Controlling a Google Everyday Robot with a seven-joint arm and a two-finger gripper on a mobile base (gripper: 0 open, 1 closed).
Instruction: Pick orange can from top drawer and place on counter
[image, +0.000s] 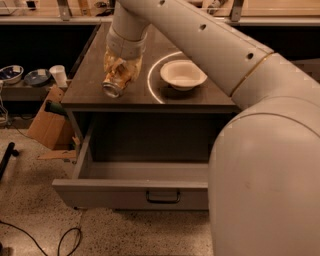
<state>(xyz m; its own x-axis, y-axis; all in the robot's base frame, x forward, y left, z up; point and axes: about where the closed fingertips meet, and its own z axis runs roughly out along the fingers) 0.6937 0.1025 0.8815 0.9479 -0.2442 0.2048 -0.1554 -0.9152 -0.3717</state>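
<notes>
My gripper (119, 75) hangs over the left part of the counter (100, 97) and is shut on the orange can (114, 86). The can is tilted, its silver end pointing toward the front left, held at or just above the counter surface; I cannot tell if it touches. The top drawer (130, 192) stands pulled out below the counter, its dark handle (163, 197) at centre front. The drawer's inside shows nothing in it; its right part is hidden by my arm.
A white bowl (183, 75) sits on the counter inside a bright ring reflection, right of the can. My big white arm (260, 165) fills the right side. A cardboard box (47, 125) and a shelf with bowls and a cup (58, 76) stand at left. Cables lie on the floor.
</notes>
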